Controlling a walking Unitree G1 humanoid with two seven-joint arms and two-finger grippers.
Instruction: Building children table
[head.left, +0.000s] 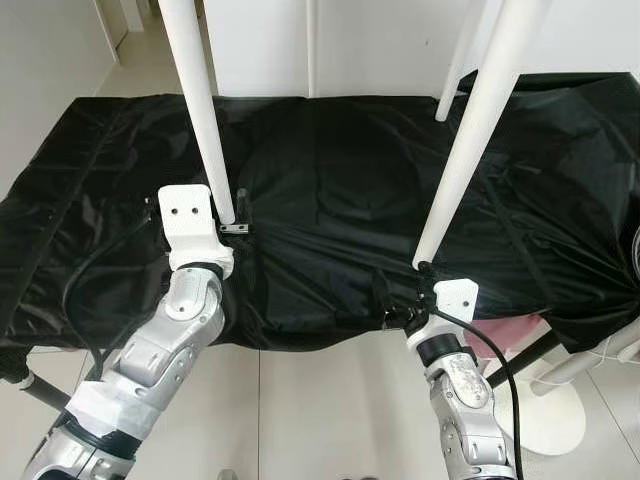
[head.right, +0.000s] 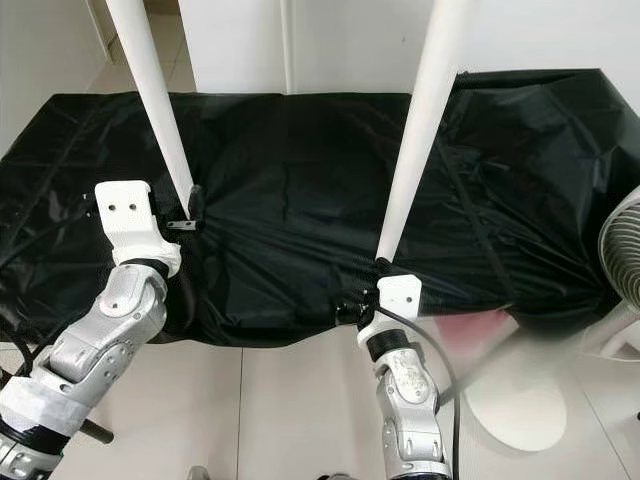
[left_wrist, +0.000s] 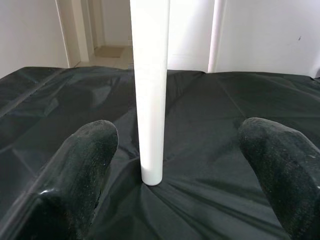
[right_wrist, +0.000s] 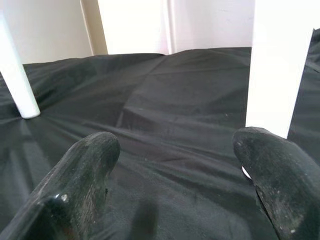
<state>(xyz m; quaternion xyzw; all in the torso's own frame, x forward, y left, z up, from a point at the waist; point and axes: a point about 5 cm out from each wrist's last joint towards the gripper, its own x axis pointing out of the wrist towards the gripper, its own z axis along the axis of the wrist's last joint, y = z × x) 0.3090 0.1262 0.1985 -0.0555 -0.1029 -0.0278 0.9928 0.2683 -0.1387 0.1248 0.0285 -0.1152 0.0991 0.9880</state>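
A black cloth (head.left: 330, 200) covers a low flat surface, and white table legs stand upright on it. My left gripper (head.left: 238, 212) is open at the foot of the near left leg (head.left: 200, 110); in the left wrist view that leg (left_wrist: 149, 100) stands between the fingers (left_wrist: 85, 160), apart from both. My right gripper (head.left: 405, 290) is open at the cloth's front edge, by the foot of the near right leg (head.left: 475, 140). In the right wrist view that leg (right_wrist: 277, 65) rises just behind one fingertip (right_wrist: 275, 170). One more leg stands at the back.
A fan (head.right: 625, 250) stands at the right, beside the cloth. A round white base (head.left: 550, 410) and something pink (head.left: 500, 335) lie on the tiled floor under the front right corner. White walls and a doorway are behind.
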